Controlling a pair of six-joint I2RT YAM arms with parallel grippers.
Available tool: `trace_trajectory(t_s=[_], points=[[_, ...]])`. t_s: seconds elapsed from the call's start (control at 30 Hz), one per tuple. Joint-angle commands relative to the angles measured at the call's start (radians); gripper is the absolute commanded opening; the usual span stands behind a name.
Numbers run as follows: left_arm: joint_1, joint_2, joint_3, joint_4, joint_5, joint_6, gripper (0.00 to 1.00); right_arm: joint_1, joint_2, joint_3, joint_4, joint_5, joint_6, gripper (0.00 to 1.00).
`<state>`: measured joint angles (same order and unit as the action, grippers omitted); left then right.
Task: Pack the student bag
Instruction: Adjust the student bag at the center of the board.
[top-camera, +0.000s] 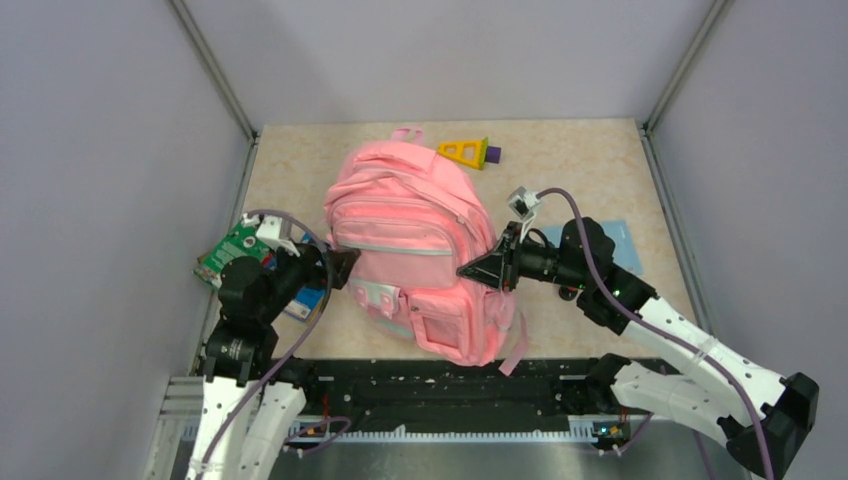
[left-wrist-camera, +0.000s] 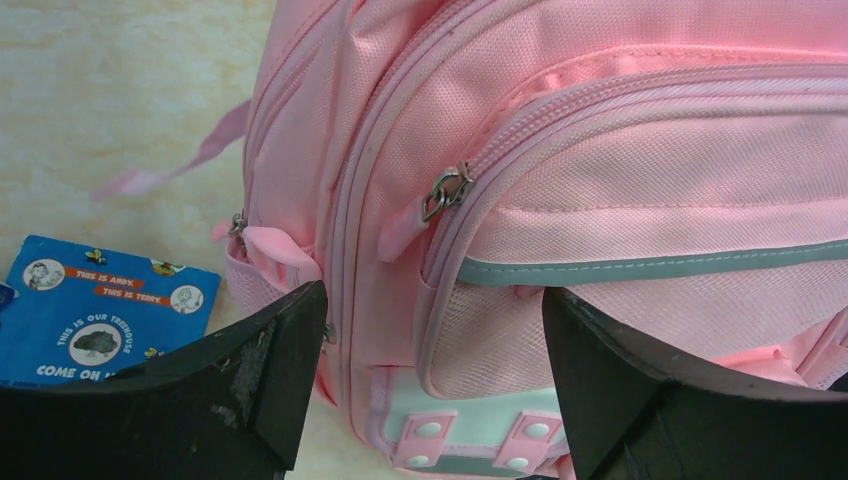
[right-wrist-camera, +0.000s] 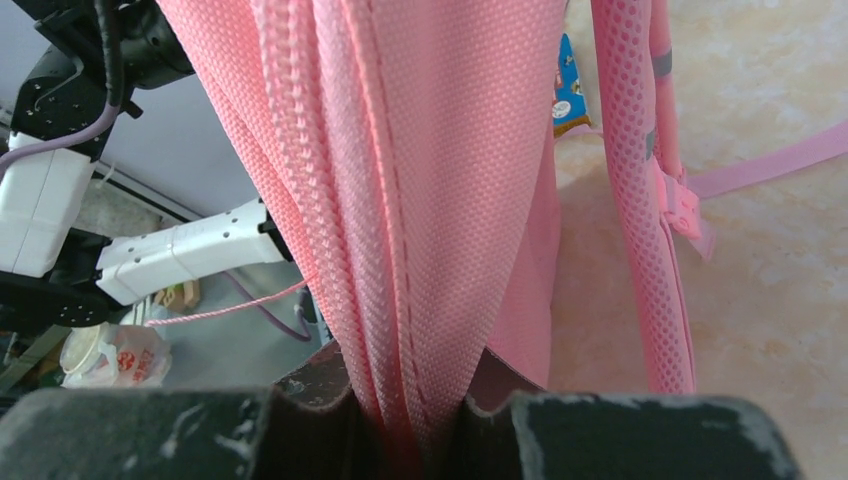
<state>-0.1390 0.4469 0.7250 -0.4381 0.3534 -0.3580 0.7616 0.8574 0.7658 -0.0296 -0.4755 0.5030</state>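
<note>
The student bag (top-camera: 410, 250), a big pink backpack, lies front side up in the middle of the table. My right gripper (top-camera: 470, 270) is at its right edge and is shut on a fold of the pink fabric (right-wrist-camera: 430, 200) beside a zipper, which stands pinched between the jaws (right-wrist-camera: 415, 400). On the bag's left side, my left gripper (top-camera: 340, 268) is open. Its wide black fingers frame the lower side pocket and a closed zipper's pull (left-wrist-camera: 447, 190), with nothing between them (left-wrist-camera: 435, 300). The bag (left-wrist-camera: 600, 170) shows its grey strip.
A blue booklet (left-wrist-camera: 100, 315) lies on the table left of the bag, beside a green packet (top-camera: 232, 250). A yellow triangle (top-camera: 465, 152) and a purple block (top-camera: 493, 153) sit behind the bag. A light blue sheet (top-camera: 622, 238) lies under the right arm. Walls close in on three sides.
</note>
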Motion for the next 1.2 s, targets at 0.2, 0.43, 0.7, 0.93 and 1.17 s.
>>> trace_trajectory(t_s=[0.2, 0.43, 0.7, 0.93, 1.17], points=[[-0.001, 0.013, -0.066, 0.196, 0.119, -0.047, 0.62, 0.001, -0.013, 0.024, 0.035, -0.046, -0.066, 0.00], [-0.001, 0.015, -0.084, 0.272, 0.206, -0.055, 0.20, 0.001, 0.013, 0.040, -0.027, 0.079, -0.114, 0.00], [-0.001, -0.045, -0.117, 0.313, 0.231, -0.047, 0.00, 0.001, 0.129, 0.087, -0.098, 0.459, -0.130, 0.45], [-0.001, -0.045, -0.134, 0.308, 0.200, -0.057, 0.00, 0.001, 0.161, 0.093, -0.081, 0.546, -0.143, 0.81], [-0.001, -0.040, -0.127, 0.280, 0.146, -0.045, 0.00, 0.001, 0.043, 0.020, -0.059, 0.637, -0.144, 0.84]])
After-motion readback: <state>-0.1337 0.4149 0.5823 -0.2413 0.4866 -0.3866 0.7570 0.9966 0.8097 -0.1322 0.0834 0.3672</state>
